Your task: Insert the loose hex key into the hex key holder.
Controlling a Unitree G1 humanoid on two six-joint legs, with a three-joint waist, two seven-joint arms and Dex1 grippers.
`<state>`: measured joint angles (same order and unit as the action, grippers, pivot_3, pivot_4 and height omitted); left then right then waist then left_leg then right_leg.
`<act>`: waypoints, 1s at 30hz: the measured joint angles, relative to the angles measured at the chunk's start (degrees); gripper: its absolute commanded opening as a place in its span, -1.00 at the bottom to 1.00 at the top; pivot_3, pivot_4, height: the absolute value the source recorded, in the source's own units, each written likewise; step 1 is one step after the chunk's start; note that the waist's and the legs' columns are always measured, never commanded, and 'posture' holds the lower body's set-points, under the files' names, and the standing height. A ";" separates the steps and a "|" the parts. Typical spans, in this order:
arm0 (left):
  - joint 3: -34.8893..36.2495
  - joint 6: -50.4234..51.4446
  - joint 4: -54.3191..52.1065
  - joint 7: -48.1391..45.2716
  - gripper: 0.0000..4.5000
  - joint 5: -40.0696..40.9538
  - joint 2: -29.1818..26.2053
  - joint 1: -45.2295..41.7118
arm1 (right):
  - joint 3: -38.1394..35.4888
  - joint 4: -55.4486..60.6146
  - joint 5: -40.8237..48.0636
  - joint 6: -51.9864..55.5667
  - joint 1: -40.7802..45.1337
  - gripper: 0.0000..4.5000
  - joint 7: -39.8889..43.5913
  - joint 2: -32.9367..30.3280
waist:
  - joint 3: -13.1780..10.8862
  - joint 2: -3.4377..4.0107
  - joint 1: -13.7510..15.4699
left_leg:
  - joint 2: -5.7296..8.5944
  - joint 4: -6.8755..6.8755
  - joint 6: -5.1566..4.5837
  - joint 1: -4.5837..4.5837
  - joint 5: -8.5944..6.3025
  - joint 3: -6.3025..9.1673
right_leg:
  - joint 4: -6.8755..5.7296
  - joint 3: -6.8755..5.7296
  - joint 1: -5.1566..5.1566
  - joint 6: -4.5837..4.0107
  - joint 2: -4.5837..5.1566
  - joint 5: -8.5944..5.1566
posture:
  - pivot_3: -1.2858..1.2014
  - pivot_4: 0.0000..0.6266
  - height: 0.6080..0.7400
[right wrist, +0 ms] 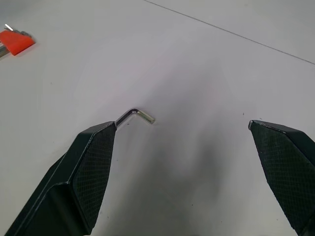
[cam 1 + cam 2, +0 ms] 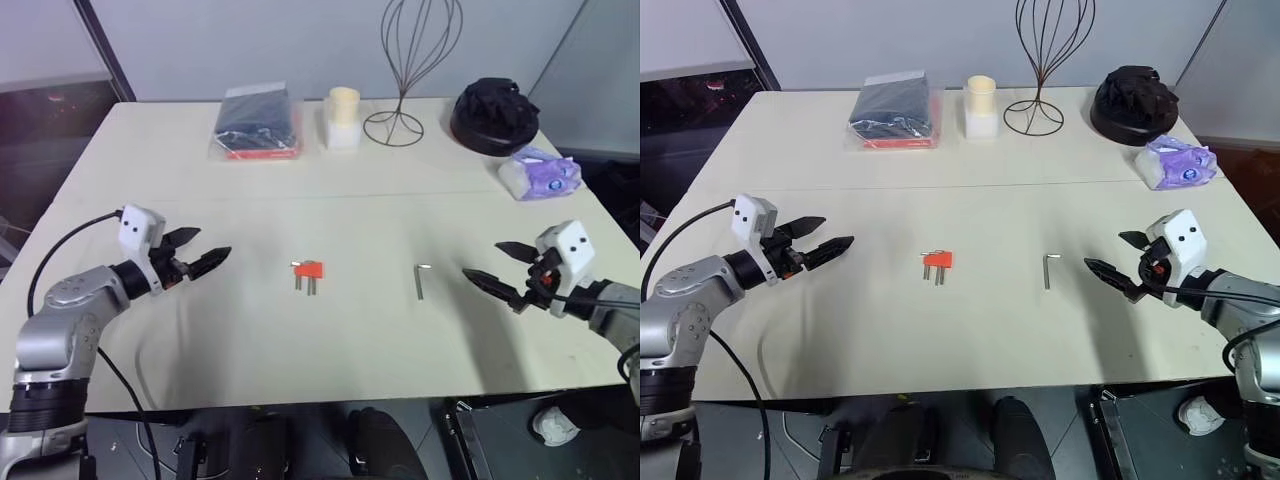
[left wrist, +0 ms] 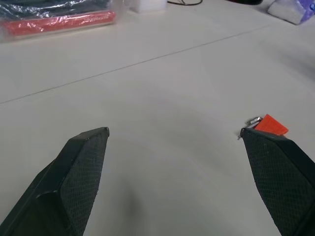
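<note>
The red-orange hex key holder (image 2: 311,270) lies flat near the table's middle, with thin grey keys sticking out toward the front edge. To its right the loose hex key (image 2: 421,279), a small L-shaped metal rod, lies on the tabletop. My left gripper (image 2: 201,251) hovers open to the left of the holder, nothing between its fingers. On the far side of the loose key my right gripper (image 2: 494,263) also stands open and empty. The right wrist view has the key's bent end (image 1: 139,115) beside one finger and the holder (image 1: 16,41) farther off. The holder (image 3: 269,125) also peeks past a finger in the left wrist view.
Along the table's far edge stand a bagged dark and red package (image 2: 257,124), a cream cylinder on a white block (image 2: 343,117), a wire head-shaped stand (image 2: 405,70), a black cap (image 2: 494,114) and a purple tissue pack (image 2: 541,173). A seam line (image 2: 340,196) crosses the tabletop.
</note>
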<state>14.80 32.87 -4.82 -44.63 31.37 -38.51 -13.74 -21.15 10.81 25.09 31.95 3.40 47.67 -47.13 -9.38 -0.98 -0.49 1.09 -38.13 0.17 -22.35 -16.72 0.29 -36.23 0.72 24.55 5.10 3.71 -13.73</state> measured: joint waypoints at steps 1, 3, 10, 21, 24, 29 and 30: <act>0.00 0.03 0.00 0.00 1.00 0.01 0.00 0.00 | 0.00 0.00 0.00 0.00 0.00 0.98 0.00 0.00 | 0.00 0.00 0.00 | 0.00 0.00 0.00 0.00 0.00 0.00 | 0.00 0.00 0.00 0.00 0.00 0.00 | 0.03 -0.52 1.00; -0.01 -0.03 0.04 0.12 1.00 -0.04 0.00 -0.10 | 0.00 0.00 0.00 -0.12 0.00 0.98 -0.13 0.04 | 0.00 0.00 0.01 | 0.00 0.00 0.00 0.00 0.00 0.00 | 0.00 0.00 0.00 0.00 0.00 0.00 | 0.03 -0.52 1.00; -0.03 -2.35 1.76 -0.36 1.00 -0.90 -0.05 -2.61 | 0.63 -1.40 -0.10 -0.37 1.76 0.98 -0.98 0.74 | 0.00 0.00 0.00 | 0.01 -0.01 0.00 0.00 0.00 0.00 | 0.00 0.00 0.00 0.00 -0.01 0.00 | 0.03 -0.52 1.00; -0.92 -4.88 4.23 -1.38 1.00 -2.67 0.39 -3.00 | 0.63 -0.84 -0.96 -0.43 1.04 0.98 -1.30 0.71 | 0.00 0.00 -0.01 | 0.01 -0.01 -0.01 0.00 0.00 -0.01 | 0.00 0.00 0.00 0.00 -0.01 0.00 | 0.03 -0.52 1.00; -1.16 -5.13 4.93 -1.79 1.00 -3.05 0.34 -3.62 | 0.70 -0.84 -1.33 -0.67 1.26 0.98 -1.27 0.67 | 0.00 0.00 0.02 | 0.01 -0.01 -0.01 0.00 0.00 -0.01 | 0.00 0.00 0.00 0.00 -0.01 0.00 | 0.03 -0.52 1.00; -1.98 -6.14 5.77 -3.77 1.00 -3.76 -0.30 -4.44 | 1.78 -0.84 -1.41 -0.80 1.62 0.98 -1.29 0.67 | 0.00 0.00 -0.03 | 0.01 -0.01 -0.01 0.00 0.00 -0.01 | 0.00 0.00 0.00 0.00 -0.02 0.00 | 0.03 -0.52 1.00; -2.07 -6.25 6.15 -3.96 1.00 -3.90 -0.44 -4.66 | 1.97 -0.84 -1.43 -0.85 1.69 0.98 -1.30 0.67 | 0.00 0.00 -0.02 | 0.01 -0.01 -0.01 0.00 0.00 -0.01 | 0.00 -0.01 0.00 0.00 -0.02 0.00 | 0.03 -0.52 1.00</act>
<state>12.72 26.62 1.33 -48.59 27.47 -38.94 -18.41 -19.18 9.97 23.66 31.11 5.09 46.37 -46.46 -9.37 -0.98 -0.51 1.10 -38.14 0.16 -22.35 -16.73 0.28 -36.24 0.71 24.55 5.10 3.69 -13.73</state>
